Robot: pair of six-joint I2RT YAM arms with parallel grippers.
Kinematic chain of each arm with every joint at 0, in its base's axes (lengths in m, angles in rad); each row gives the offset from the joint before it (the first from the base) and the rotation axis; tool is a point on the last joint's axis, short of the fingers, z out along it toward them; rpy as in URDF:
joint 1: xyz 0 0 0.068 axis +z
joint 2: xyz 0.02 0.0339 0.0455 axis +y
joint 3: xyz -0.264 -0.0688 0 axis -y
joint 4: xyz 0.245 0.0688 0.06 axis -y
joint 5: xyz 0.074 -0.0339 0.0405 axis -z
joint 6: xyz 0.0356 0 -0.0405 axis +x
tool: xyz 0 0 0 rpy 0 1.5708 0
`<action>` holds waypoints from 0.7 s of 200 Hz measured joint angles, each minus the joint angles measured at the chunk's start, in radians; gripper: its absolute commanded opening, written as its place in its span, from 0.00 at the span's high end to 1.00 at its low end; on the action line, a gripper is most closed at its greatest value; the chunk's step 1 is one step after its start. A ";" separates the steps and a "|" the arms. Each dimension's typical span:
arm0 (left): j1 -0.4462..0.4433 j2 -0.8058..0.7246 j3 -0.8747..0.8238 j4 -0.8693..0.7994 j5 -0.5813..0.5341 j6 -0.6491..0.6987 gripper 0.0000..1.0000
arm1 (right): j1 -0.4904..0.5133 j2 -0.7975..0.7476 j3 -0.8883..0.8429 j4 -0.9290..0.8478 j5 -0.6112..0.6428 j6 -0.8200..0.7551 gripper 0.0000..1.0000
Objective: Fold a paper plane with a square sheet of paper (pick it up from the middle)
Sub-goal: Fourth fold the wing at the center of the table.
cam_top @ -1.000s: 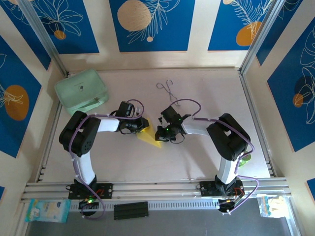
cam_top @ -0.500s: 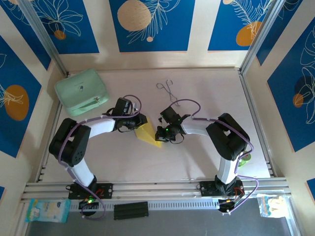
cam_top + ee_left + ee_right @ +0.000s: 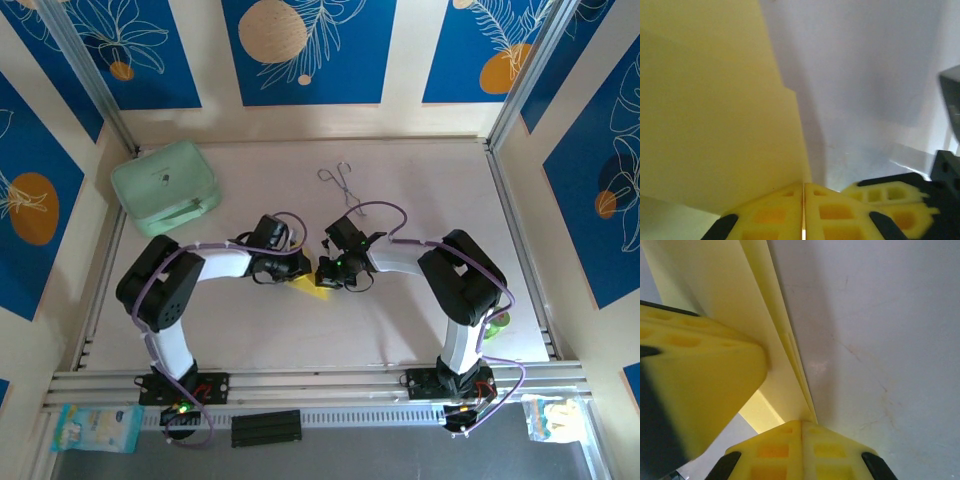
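The square sheet of paper is a small yellow folded wedge at mid-table, mostly covered by both grippers. My left gripper comes from the left. In the left wrist view it is shut, and the sheet runs into the seam between its fingers, lifted and casting a shadow. My right gripper faces it, almost touching. Seen from the right wrist, it is shut with its tips on the layered folded edge of the sheet. The left gripper's finger lies over the paper.
A mint-green rounded case sits at the back left. Thin metal tongs lie behind the grippers. Aluminium rails run along the near edge, and bare table lies in front.
My left gripper has swung right over the paper until it nearly meets the right gripper. Much less yellow shows now. The right arm has stayed put.
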State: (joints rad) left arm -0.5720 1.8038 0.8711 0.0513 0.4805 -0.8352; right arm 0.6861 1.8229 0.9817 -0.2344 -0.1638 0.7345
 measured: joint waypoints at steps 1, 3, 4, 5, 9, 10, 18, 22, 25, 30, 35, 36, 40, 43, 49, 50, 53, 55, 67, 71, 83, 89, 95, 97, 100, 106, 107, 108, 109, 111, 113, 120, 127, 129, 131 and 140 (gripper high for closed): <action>0.000 0.001 0.000 0.000 0.000 0.000 0.91 | 0.000 0.000 0.000 0.000 0.000 0.000 0.97; 0.000 0.003 0.000 0.000 0.000 0.000 0.92 | 0.000 0.000 0.000 0.000 0.000 0.000 0.97; 0.000 0.004 0.000 0.000 0.000 0.000 0.92 | 0.000 0.000 0.000 0.000 0.000 0.000 0.97; 0.000 0.005 0.000 0.000 0.000 0.000 0.92 | 0.000 0.000 0.000 0.002 -0.001 0.002 0.97; 0.000 0.008 0.000 0.002 0.000 0.000 0.92 | -0.002 0.000 -0.001 0.003 -0.002 0.003 0.97; 0.000 0.009 0.000 0.002 0.000 0.000 0.92 | -0.002 0.000 -0.001 0.003 -0.002 0.003 0.97; 0.000 0.014 0.000 0.006 0.000 0.000 0.93 | -0.005 0.000 -0.004 0.008 -0.008 0.007 0.97; 0.000 0.015 0.000 0.009 0.000 0.000 0.93 | -0.007 0.000 -0.008 0.014 -0.012 0.008 0.97; 0.000 0.016 0.000 0.011 0.000 0.000 0.93 | -0.008 0.000 -0.009 0.017 -0.016 0.010 0.97; 0.000 0.017 0.000 0.013 0.000 0.000 0.93 | -0.010 0.000 -0.013 0.023 -0.023 0.010 0.97; 0.000 0.017 0.000 0.014 0.000 0.000 0.93 | -0.011 -0.001 -0.016 0.029 -0.029 0.011 0.97; 0.000 0.017 0.000 0.014 0.000 0.000 0.93 | -0.012 -0.001 -0.016 0.029 -0.031 0.011 0.97; 0.000 0.018 0.000 0.015 0.000 0.000 0.93 | -0.013 -0.002 -0.018 0.034 -0.035 0.011 0.97; 0.000 0.018 0.000 0.015 0.000 0.000 0.93 | -0.014 -0.002 -0.020 0.037 -0.038 0.011 0.97; 0.000 0.018 0.000 0.014 0.000 0.000 0.94 | -0.015 -0.005 -0.024 0.042 -0.042 0.010 0.96; 0.000 0.018 0.000 0.015 -0.001 0.000 0.94 | -0.015 -0.005 -0.025 0.042 -0.042 0.011 0.96; 0.000 0.018 0.000 0.014 -0.001 0.000 0.94 | -0.015 -0.007 -0.027 0.045 -0.043 0.010 0.96; 0.000 0.018 0.000 0.015 -0.001 0.000 0.94 | -0.015 -0.007 -0.029 0.047 -0.042 0.010 0.96; 0.000 0.018 0.000 0.015 -0.003 0.000 0.94 | -0.015 -0.014 -0.032 0.051 -0.043 0.009 0.96; 0.000 0.018 0.000 0.015 -0.003 0.000 0.94 | -0.016 -0.016 -0.034 0.050 -0.045 0.008 0.95; 0.000 0.018 -0.001 0.016 -0.003 -0.001 0.94 | -0.017 -0.027 -0.036 0.047 -0.055 0.003 0.95; 0.000 0.018 -0.001 0.016 -0.003 -0.001 0.94 | -0.018 -0.033 -0.036 0.047 -0.061 0.000 0.95; 0.000 0.018 -0.001 0.016 -0.003 -0.001 0.94 | -0.019 -0.040 -0.035 0.047 -0.070 -0.002 0.95; 0.000 0.018 -0.001 0.016 -0.003 -0.001 0.94 | -0.019 -0.041 -0.035 0.047 -0.072 -0.003 0.95; 0.000 0.018 -0.001 0.016 -0.003 -0.001 0.94 | -0.019 -0.043 -0.035 0.047 -0.077 -0.004 0.95; 0.000 0.018 -0.001 0.016 -0.003 -0.001 0.95 | -0.019 -0.047 -0.035 0.047 -0.084 -0.006 0.95; 0.000 0.018 -0.001 0.016 -0.003 -0.001 0.95 | -0.019 -0.047 -0.034 0.047 -0.085 -0.006 0.95; 0.000 0.018 -0.001 0.016 -0.003 -0.001 0.94 | -0.019 -0.047 -0.034 0.047 -0.087 -0.006 0.95; 0.000 0.018 -0.001 0.016 -0.003 -0.001 0.94 | -0.019 -0.047 -0.034 0.047 -0.088 -0.006 0.95; 0.000 0.018 -0.001 0.016 -0.003 -0.001 0.95 | -0.019 -0.047 -0.034 0.047 -0.089 -0.008 0.95; 0.000 0.018 -0.001 0.016 -0.003 -0.001 0.95 | -0.019 -0.047 -0.033 0.048 -0.090 -0.010 0.95; 0.000 0.018 -0.001 0.016 -0.003 -0.001 0.95 | -0.019 -0.047 -0.033 0.048 -0.096 -0.010 0.95; 0.000 0.018 -0.001 0.016 -0.003 -0.001 0.94 | -0.019 -0.047 -0.033 0.046 -0.099 -0.010 0.95; 0.000 0.018 -0.001 0.016 -0.003 -0.001 0.95 | -0.019 -0.046 -0.033 0.047 -0.099 -0.010 0.95; 0.000 0.018 -0.001 0.016 -0.003 -0.001 0.94 | -0.019 -0.046 -0.033 0.047 -0.100 -0.010 0.95; 0.000 0.018 -0.001 0.016 -0.003 -0.001 0.94 | -0.019 -0.044 -0.033 0.047 -0.100 -0.009 0.95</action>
State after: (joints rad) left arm -0.5720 1.8214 0.8700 0.0677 0.4774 -0.8364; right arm 0.6674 1.7786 0.9489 -0.1871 -0.2634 0.7254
